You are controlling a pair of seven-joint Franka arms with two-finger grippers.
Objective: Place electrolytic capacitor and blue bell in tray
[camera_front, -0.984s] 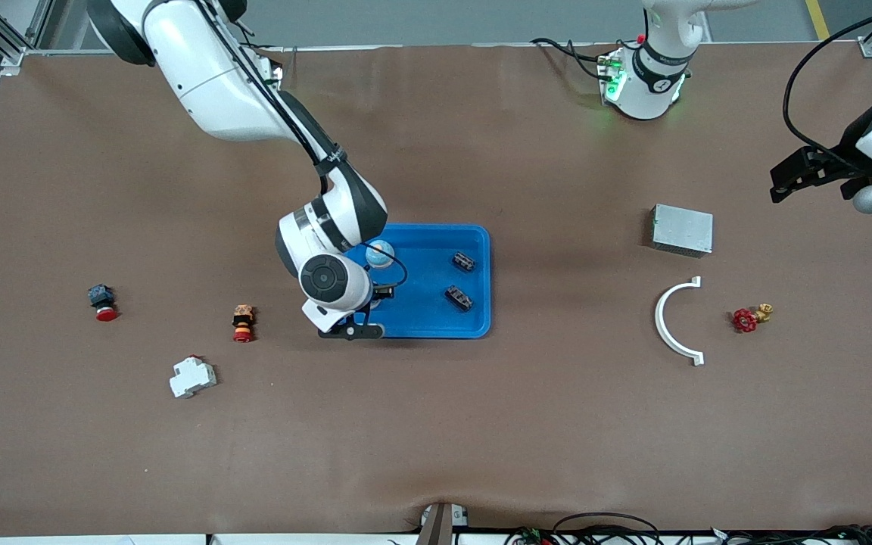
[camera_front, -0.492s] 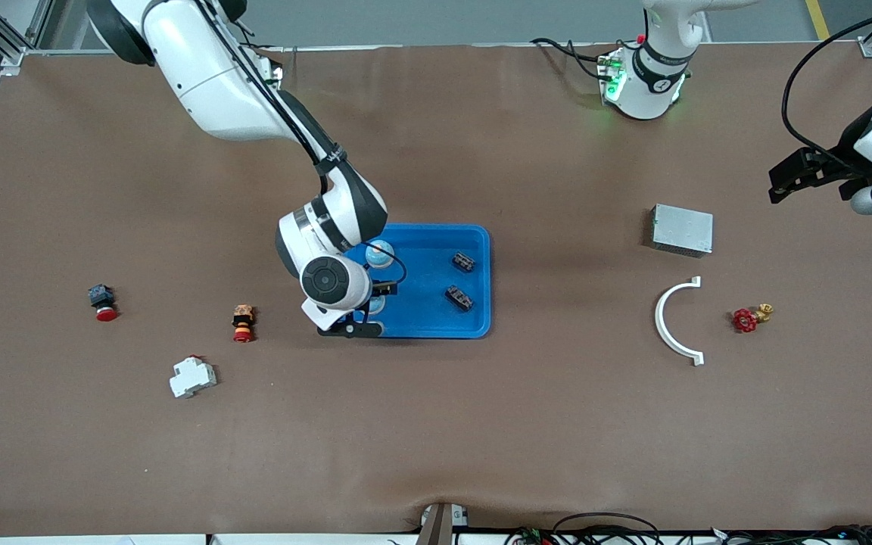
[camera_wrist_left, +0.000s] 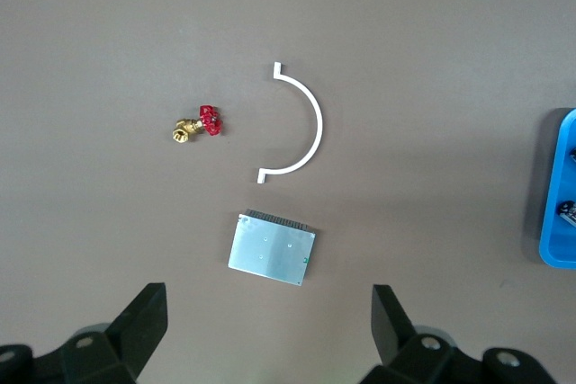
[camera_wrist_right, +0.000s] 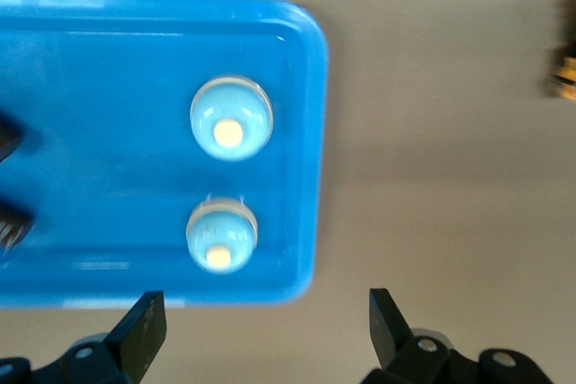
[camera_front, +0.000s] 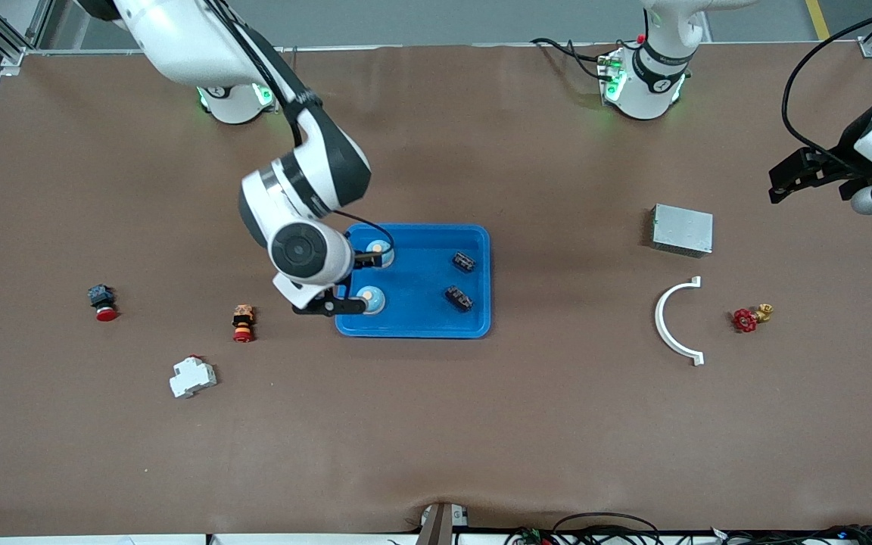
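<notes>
Front view shows a brown table [camera_front: 481,424] carrying the blue tray [camera_front: 474,327]. Two blue bells [camera_front: 370,300] and two dark capacitors [camera_front: 459,297] lie in it; one bell is partly hidden by the right arm. Right claw [camera_wrist_right: 265,330] hovers over the tray's edge, fingers apart, empty. Left claw [camera_wrist_left: 268,321] waits above the grey box [camera_wrist_left: 271,254], fingers apart.

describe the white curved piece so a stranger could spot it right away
Start at the grey metal box toward the left arm's end of the table. Just nearer the front camera lies the white curved piece, flat on the brown mat, with a small red-handled valve beside it. It is the only half-ring shape, thin, with a small tab at each end.
</notes>
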